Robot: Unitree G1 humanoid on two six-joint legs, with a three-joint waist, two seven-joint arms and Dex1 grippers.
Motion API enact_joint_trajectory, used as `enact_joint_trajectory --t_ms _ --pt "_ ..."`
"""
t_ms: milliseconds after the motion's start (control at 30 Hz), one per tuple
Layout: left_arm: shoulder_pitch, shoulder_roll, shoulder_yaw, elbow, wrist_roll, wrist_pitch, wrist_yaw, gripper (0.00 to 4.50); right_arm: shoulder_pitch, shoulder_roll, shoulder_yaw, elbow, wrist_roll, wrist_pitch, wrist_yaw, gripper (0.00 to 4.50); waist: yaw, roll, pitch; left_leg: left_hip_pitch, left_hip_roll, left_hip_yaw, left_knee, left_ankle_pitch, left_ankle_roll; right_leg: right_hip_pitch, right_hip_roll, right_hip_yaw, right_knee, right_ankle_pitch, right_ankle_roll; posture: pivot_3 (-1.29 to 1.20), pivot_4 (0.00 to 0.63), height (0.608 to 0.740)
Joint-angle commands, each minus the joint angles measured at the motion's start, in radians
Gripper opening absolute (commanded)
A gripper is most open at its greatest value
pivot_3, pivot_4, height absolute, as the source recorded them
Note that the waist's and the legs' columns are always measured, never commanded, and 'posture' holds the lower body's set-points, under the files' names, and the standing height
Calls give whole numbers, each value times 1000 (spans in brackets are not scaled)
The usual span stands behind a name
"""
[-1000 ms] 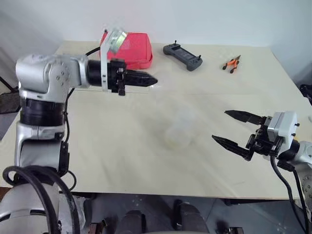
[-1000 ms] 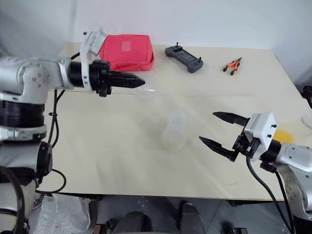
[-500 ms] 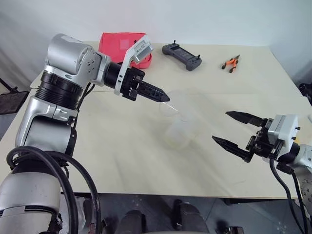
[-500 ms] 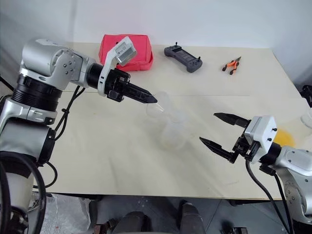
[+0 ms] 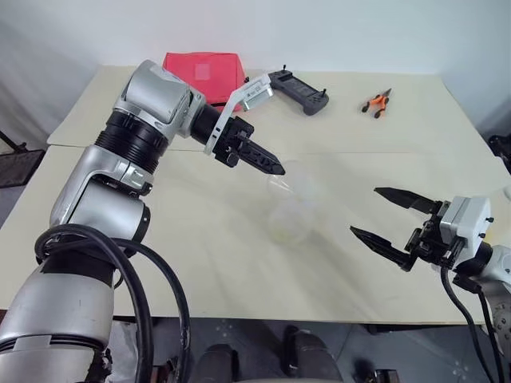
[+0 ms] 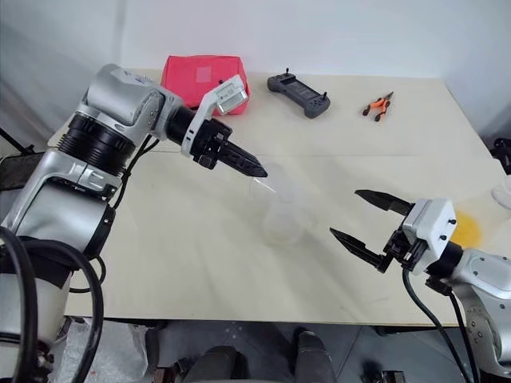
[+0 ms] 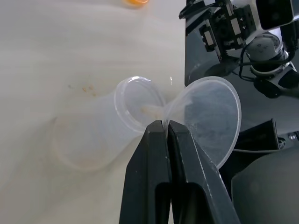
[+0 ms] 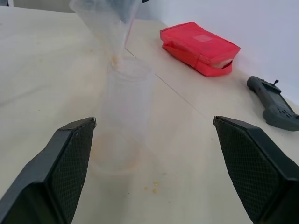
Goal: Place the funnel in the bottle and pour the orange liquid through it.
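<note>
The left gripper [image 7: 166,128], fingers pinched together on the rim of the small clear plastic funnel [image 7: 210,119], holds its spout at the mouth of the translucent whitish tapering plastic bottle [image 8: 122,119], upright mid-table. The right gripper [image 6: 369,219] hovers beside, fingers wide apart.
</note>
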Motion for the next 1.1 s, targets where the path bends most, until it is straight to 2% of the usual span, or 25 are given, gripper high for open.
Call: enact_joint_trajectory --t_ms 33,67,133,267,500,633,767,900,1100 --pt "-62 -35 -2 65 50 -63 -59 55 16 12 -31 -53 5 -25 -17 4209 3 0 0 0 0 0 0 0 0 0 0 0 0 0 0 0 150 740" --pt "-73 -48 3 92 60 -72 -60 474 21 13 -33 -57 5 -25 -19 4209 3 0 0 0 0 0 0 0 1 0 0 0 0 0 0 0 150 740" --pt "-90 -67 15 136 77 -90 -60 939 26 13 -36 -60 6 -26 -22 4209 1 0 0 0 0 0 0 0 1 0 0 1 0 0 0 0 150 740" --pt "-121 -85 41 195 97 -118 -76 2259 42 10 -50 -65 7 -26 -26 4209 0 -1 0 0 0 1 0 -1 2 0 0 1 0 0 0 0 150 740" --pt "-124 -78 98 186 93 -103 -80 4486 57 0 -79 -70 13 -16 -26 4209 0 -1 0 0 0 1 0 -1 3 0 0 1 0 0 1 0 150 740" --pt "-77 -16 143 97 71 -73 -64 4486 72 -1 -106 -85 23 1 -36 4209 -1 0 0 0 0 1 0 -1 3 0 0 1 0 0 1 0 150 740" --pt "37 71 169 -59 64 -22 -3 4486 105 19 -128 -115 13 11 -77 4209 -2 0 0 1 1 0 -1 -1 2 -1 0 2 0 0 1 0 150 740" --pt "202 137 282 -253 36 -4 113 4486 148 76 -157 -197 7 51 -206 4209 -1 0 0 1 1 -6 2 -1 2 -1 0 4 2 1 1 0 150 740" --pt "491 167 479 -522 7 -130 306 4486 220 199 -162 -308 -20 97 -400 4209 2 1 0 0 3 -8 3 -1 2 -2 -3 4 3 1 1 0 150 740"
